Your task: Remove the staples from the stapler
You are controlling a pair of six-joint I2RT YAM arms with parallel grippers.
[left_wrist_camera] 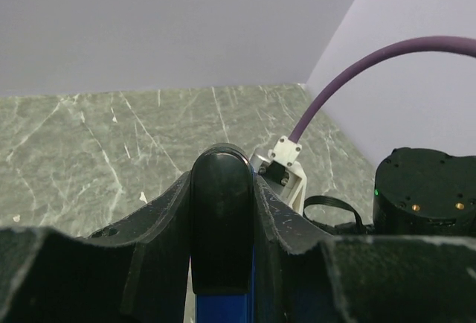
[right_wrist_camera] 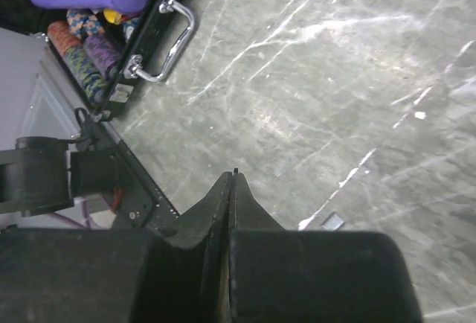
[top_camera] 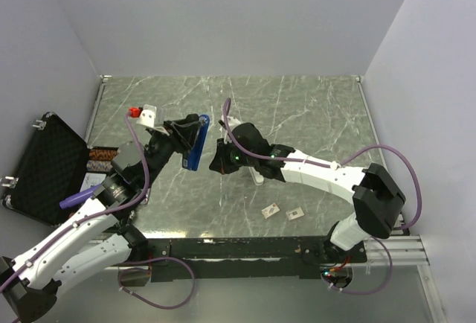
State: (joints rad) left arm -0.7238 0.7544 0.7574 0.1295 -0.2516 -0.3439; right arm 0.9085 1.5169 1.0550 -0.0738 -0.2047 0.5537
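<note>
Green-grey marbled tabletop (top_camera: 312, 114), walled in pale grey, viewed from the near edge.

Far left, at the table's side: open black hard case (top_camera: 44, 163) with a chrome handle, holding stacks of coloured chips. Just right of it, towards the far wall: small red-and-white cable mount on the left gripper's wrist.

Left of centre: left gripper (top_camera: 195, 135), its two black fingers clamped on the flanks of the small blue stapler with black end (top_camera: 193, 158). The black end juts beyond the fingertips towards the far wall, and the blue body runs back towards the arm bases.

Just right of the stapler: right gripper (right_wrist_camera: 233, 181), fingers pressed together with nothing between them. It does not touch the stapler.

Beneath the right arm: white rounded oblong bar (top_camera: 257, 177).

Nearer the front edge: two small square tan-and-white cards (top_camera: 271, 209), side by side, apart from the stapler.
</note>
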